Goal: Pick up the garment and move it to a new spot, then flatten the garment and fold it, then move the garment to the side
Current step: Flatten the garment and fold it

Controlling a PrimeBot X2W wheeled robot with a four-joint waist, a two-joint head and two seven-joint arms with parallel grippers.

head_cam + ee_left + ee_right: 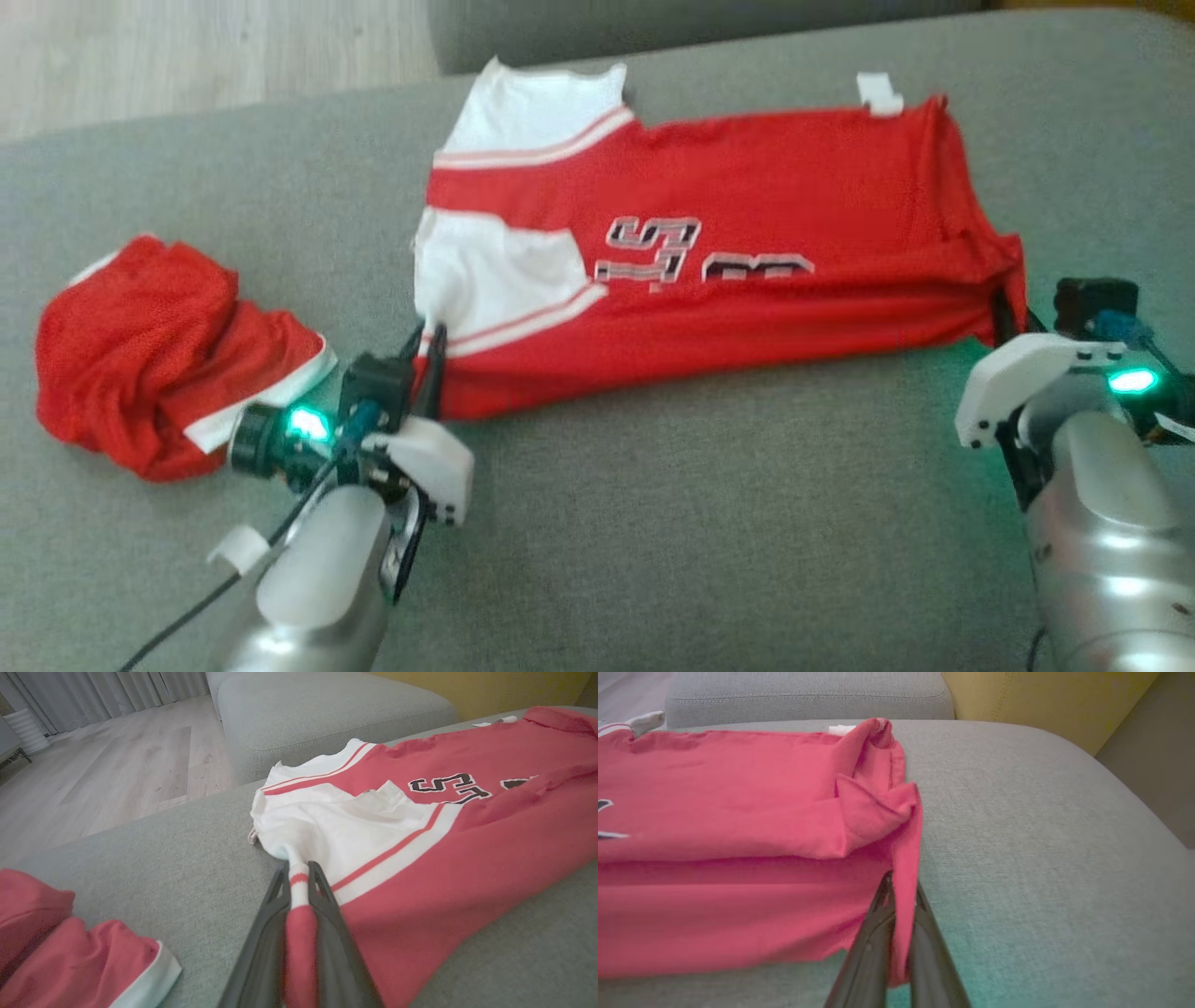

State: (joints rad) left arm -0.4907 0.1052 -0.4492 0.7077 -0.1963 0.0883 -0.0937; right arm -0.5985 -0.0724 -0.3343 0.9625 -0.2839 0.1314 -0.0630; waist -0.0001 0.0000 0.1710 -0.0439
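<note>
The red-and-white jersey (747,187) lies spread out, partly folded over, on the grey sofa (653,523).

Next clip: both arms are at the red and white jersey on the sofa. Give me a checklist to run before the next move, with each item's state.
1. Left gripper shut on the jersey at its white-and-red near corner: ok.
2. Right gripper shut on the jersey's red edge at the other end: ok.
3. Jersey lying flat: not ok; the cloth is folded over and bunched at the right end.
4. Each grip holds every layer: cannot tell.
5. Crumpled red garment lies apart from the jersey: ok.
6. Bare sofa cushion in front of the jersey: ok.
</note>
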